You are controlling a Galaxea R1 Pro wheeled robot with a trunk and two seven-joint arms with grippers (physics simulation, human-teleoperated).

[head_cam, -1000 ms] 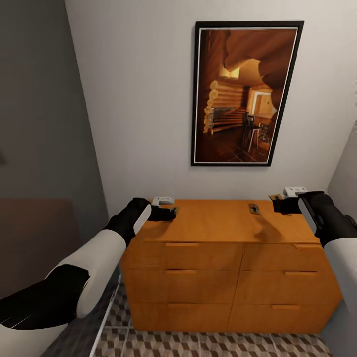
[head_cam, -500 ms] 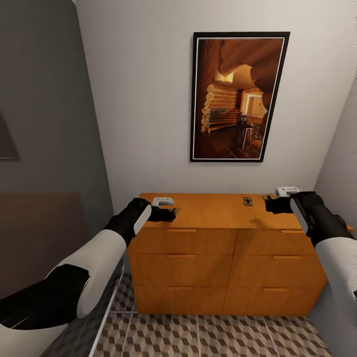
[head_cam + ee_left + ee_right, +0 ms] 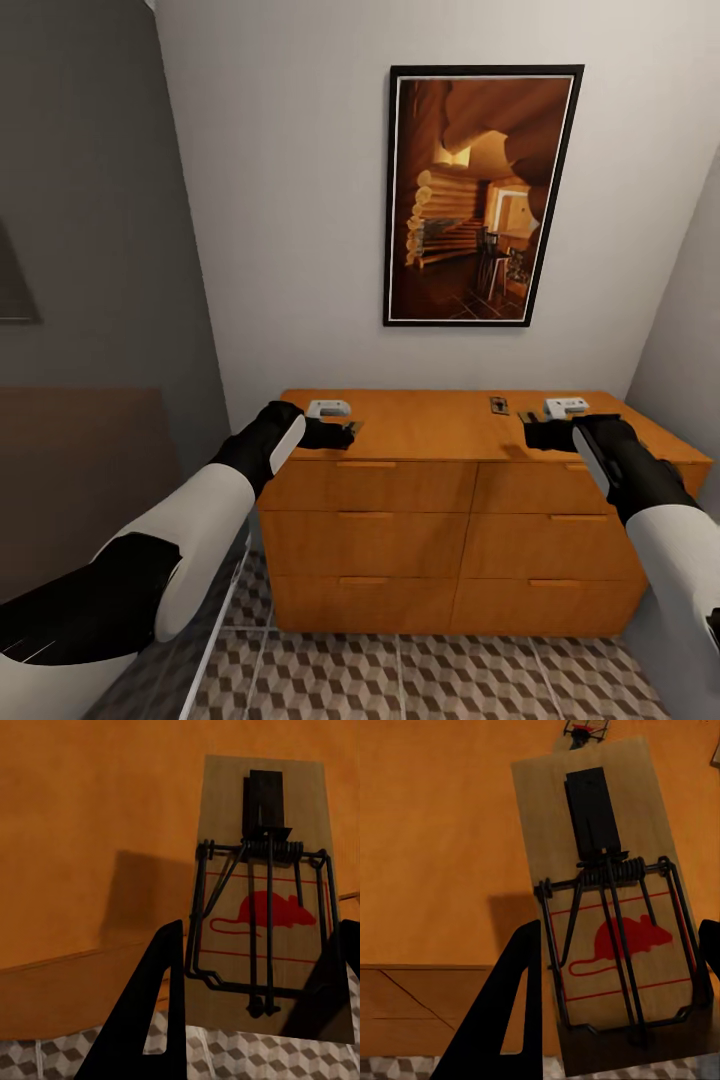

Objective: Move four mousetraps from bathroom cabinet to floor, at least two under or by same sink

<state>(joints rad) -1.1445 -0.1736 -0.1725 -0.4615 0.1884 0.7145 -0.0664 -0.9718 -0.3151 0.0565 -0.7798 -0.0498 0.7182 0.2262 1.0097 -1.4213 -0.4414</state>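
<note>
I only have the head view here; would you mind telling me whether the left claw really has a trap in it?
Observer: Yes. In the left wrist view a mousetrap sits between the left claw's fingers, red mouse print facing the camera.
Operator: Thank you. And the right claw?
Observer: Same there: the right wrist view shows a second trap between the right claw's fingers, over the cabinet top.
Operator: Is anything left on the cabinet?
Observer: The right wrist view shows another trap lying on the top beyond the held one; it matches the small dark one in your view.
</note>
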